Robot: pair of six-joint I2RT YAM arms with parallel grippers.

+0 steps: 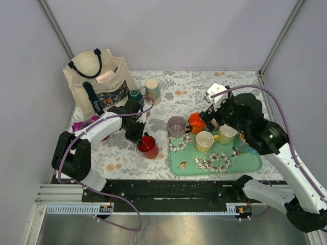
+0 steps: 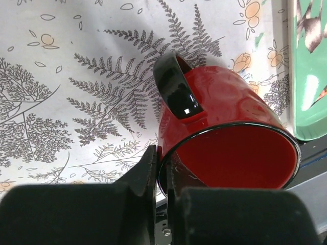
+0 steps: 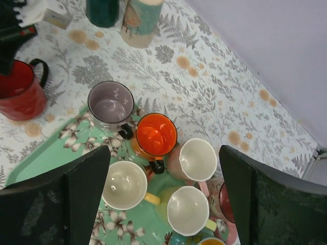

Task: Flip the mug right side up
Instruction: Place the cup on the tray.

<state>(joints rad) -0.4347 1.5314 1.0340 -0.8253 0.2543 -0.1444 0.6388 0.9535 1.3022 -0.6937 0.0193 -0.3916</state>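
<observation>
The left claw [image 2: 161, 164] is closed on the rim of the red mug [image 2: 230, 102]: one finger sits inside the mouth and the other outside on the wall, near the black handle [image 2: 176, 89]. In the top view this mug is at the lower centre-left of the frame, on the flowered bench [image 1: 194, 84], just left of the green tray [image 1: 245, 163]. Its mouth faces mostly upward there, and also in the right wrist view, so I judge that the turning is almost done. The mug seems a little tilted in the grip, and I cannot tell if its bottom sits flat. What is left, I think, is to set it level and let go. The right claw [image 3: 163, 153] is wide open above the cups on the tray and holds nothing.
</observation>
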